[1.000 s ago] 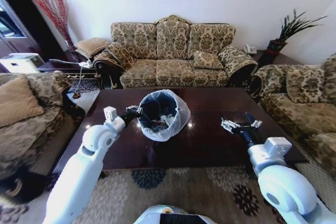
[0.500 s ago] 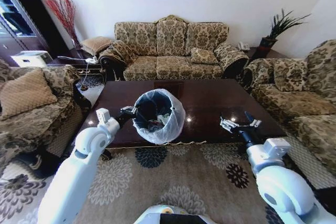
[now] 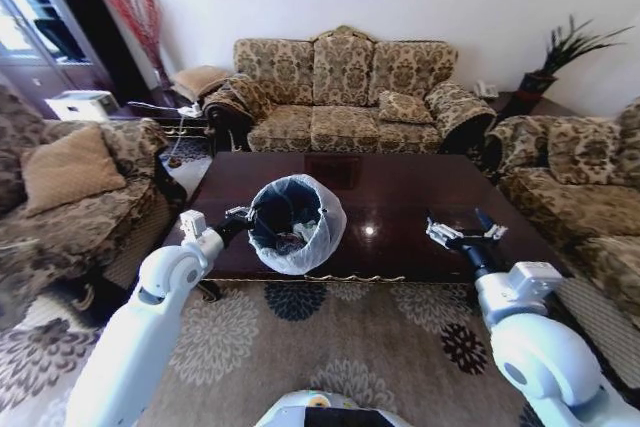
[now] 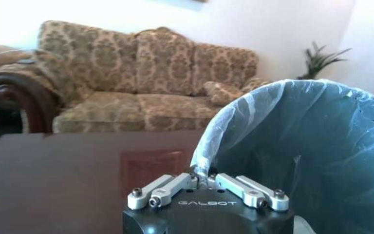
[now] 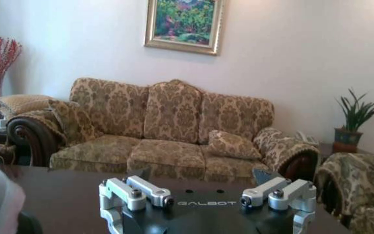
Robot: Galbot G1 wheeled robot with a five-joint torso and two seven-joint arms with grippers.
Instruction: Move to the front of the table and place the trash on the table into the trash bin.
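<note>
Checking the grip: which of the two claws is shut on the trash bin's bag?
The left claw, pinching the bag at the trash bin rim. The right claw hangs open above the table, holding nothing.

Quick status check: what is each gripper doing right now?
Left gripper: jaws shut on the rim of the trash bin, held over the table.
Right gripper: jaws open, empty, above the table.

Bright daylight, glare spots on glossy table (image 3: 400, 197), fisheye-bent edges, soft wrist views

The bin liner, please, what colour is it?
Translucent bluish-white liner, clearest in the left wrist view.
</note>
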